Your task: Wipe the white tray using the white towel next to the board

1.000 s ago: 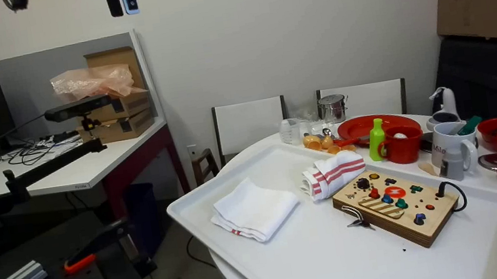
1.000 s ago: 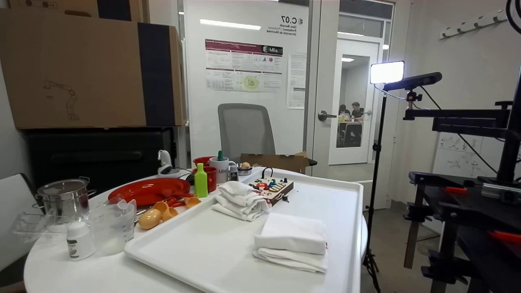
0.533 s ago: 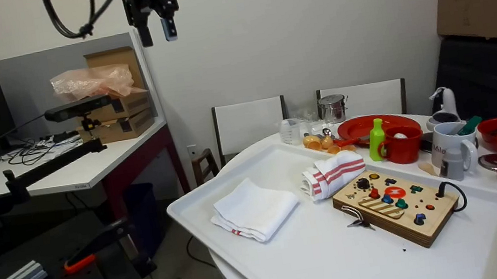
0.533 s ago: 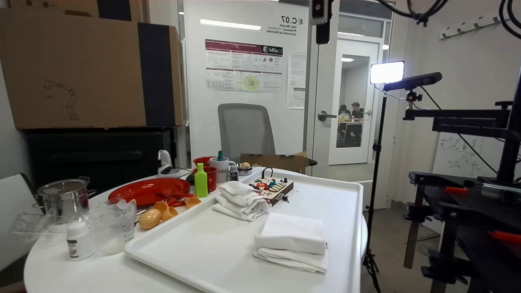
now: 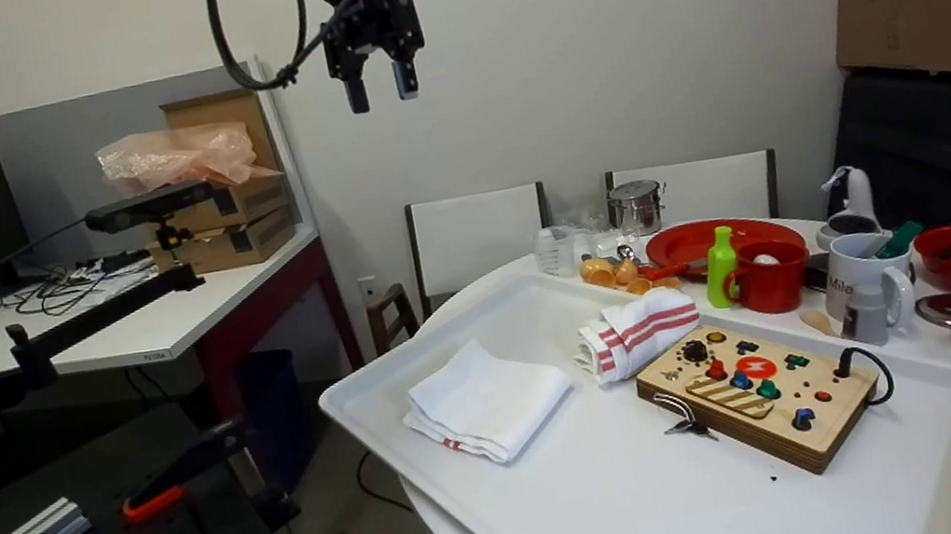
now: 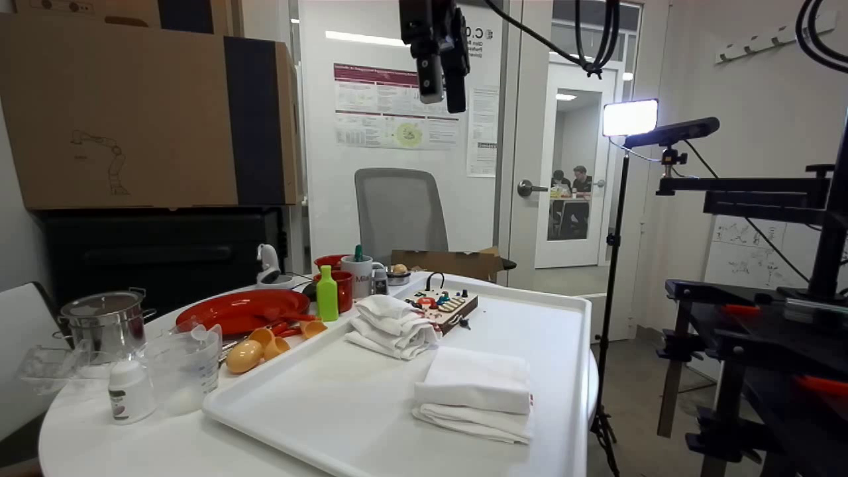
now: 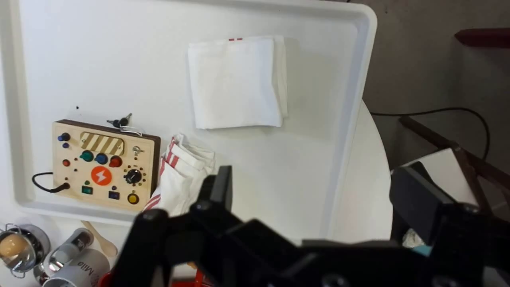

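My gripper (image 5: pixel 383 98), jaws spread wide, hangs top centre in an exterior view, and there's the striped white towel (image 5: pixel 647 331), right of centre on the white tray (image 5: pixel 623 499), just beside the board (image 5: pixel 768 397)!

Wall (image 5: pixel 557 57) — pale | mesh chair (image 6: pixel 401 209) — grey | lamp (image 6: pixel 630 118) lit | floor (image 7: pixel 418 71) dim

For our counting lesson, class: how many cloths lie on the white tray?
2: the red-striped towel beside the wooden board, and the mostly plain cloth left of both in an exterior view. Folds could hide another.
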Controlling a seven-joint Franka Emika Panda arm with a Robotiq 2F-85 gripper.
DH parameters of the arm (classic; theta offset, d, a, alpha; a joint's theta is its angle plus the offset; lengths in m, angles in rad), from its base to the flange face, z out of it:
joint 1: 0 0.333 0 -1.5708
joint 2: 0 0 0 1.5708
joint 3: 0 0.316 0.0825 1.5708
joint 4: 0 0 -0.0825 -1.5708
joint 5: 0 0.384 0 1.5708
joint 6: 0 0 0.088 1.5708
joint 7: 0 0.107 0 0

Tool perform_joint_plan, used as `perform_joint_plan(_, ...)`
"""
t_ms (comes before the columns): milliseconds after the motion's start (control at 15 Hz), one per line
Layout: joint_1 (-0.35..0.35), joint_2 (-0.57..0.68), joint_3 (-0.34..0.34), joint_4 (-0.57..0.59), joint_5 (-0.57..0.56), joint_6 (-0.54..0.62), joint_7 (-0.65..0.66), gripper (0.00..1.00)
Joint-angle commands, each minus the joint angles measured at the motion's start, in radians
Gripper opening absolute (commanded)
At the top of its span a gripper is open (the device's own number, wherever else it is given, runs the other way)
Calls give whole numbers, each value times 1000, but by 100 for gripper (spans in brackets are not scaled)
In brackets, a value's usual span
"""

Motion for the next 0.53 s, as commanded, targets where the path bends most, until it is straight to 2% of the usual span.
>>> perform_joint_plan(0,17,14,-20,18,1,-7,2,100)
perform_joint_plan(267,17,24,-22,35,1,-16,5,100)
perform_joint_plan(467,18,50,-29,14,-44,72,40,100)
